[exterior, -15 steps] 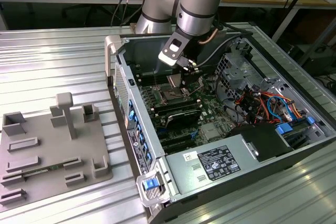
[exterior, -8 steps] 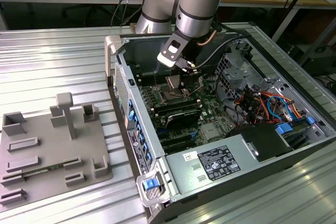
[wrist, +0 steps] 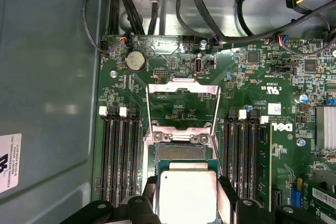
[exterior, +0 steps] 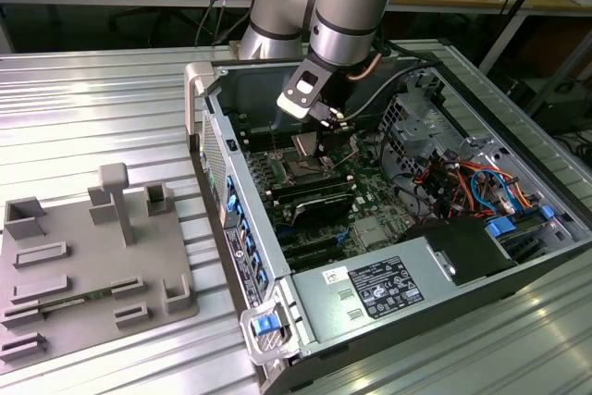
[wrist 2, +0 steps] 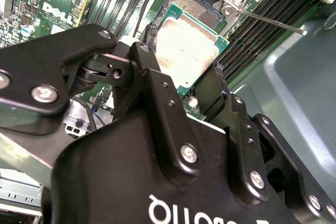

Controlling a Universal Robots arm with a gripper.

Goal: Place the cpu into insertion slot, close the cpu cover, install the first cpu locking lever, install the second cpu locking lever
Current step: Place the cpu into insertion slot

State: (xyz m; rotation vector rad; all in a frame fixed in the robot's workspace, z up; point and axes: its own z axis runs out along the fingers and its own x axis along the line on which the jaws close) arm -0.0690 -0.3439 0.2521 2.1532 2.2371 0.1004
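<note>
While cpu cover (wrist: 181,85) stands open, pincer (wrist: 188,203) clamped on cpu (wrist 2: 186,51) over insertion slot (wrist: 181,152).

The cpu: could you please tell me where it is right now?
In both wrist views the cpu sits between the fingers of the gripper, right by the open insertion slot, with the raised cpu cover beyond it.

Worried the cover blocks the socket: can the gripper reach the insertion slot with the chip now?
Probably yes: the square silver sheet-metal cpu cover stands open, leaving the dark pin-grid insertion slot bare, close to the silver-topped square cpu that the gripper holds.
</note>
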